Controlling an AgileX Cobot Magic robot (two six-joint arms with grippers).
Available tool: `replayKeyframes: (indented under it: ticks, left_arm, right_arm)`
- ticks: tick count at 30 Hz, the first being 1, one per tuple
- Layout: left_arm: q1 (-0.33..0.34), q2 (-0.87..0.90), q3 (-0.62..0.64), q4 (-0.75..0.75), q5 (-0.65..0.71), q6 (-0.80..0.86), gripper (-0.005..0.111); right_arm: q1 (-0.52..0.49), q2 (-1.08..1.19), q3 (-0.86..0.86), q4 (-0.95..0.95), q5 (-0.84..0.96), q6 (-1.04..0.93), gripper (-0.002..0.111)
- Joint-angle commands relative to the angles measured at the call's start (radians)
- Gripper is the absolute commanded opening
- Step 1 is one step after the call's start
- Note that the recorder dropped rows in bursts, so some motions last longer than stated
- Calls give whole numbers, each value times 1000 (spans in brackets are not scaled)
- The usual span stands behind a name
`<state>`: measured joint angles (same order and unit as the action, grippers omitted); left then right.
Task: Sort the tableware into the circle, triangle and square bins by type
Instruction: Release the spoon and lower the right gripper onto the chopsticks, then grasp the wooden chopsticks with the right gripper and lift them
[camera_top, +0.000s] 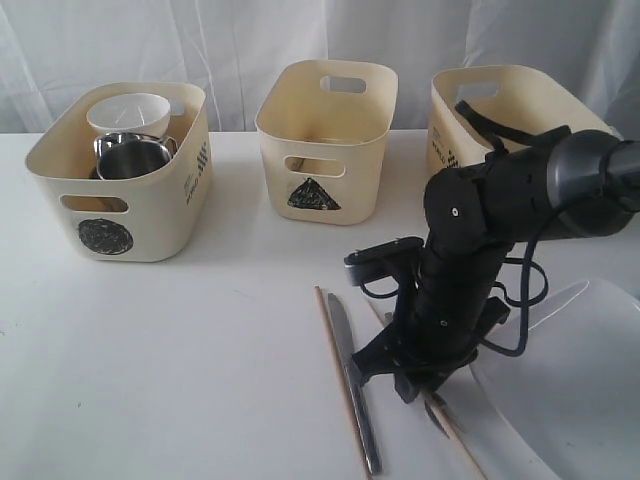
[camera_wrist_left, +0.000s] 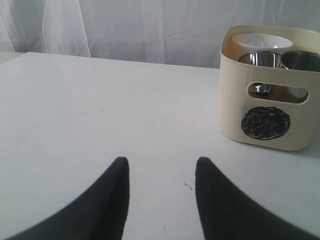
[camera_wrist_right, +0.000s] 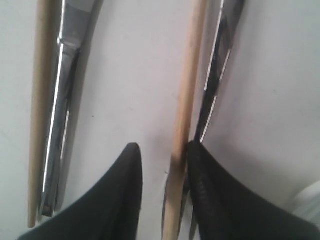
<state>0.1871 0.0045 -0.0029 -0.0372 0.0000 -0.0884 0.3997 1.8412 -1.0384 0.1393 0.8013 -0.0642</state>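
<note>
Fingers (camera_wrist_right: 215, 200) of the right arm (camera_top: 470, 270) straddle a wooden chopstick (camera_wrist_right: 187, 90), seemingly unclamped.

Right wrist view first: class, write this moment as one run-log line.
right jaws: astride one chopstick, gap on one side | left jaws: open, empty | knife: on table | circle bin: white bowl, mugs inside

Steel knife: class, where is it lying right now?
In the exterior view, the steel knife lies low and centre on the table, between a wooden chopstick on its left and the right gripper.
</note>
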Motion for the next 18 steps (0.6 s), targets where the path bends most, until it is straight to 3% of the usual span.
replayKeyframes:
  ticks: [1, 12, 18]
  left_arm:
    - [3, -5, 3, -5, 0, -3, 47]
    - [3, -5, 3, -5, 0, -3, 47]
    - [3, -5, 3, -5, 0, -3, 47]
  right_arm:
    - [-1, 17, 5, -5, -2, -12, 30]
    - [-1, 24, 5, -5, -2, -12, 28]
    - [-1, 24, 5, -5, -7, -12, 7]
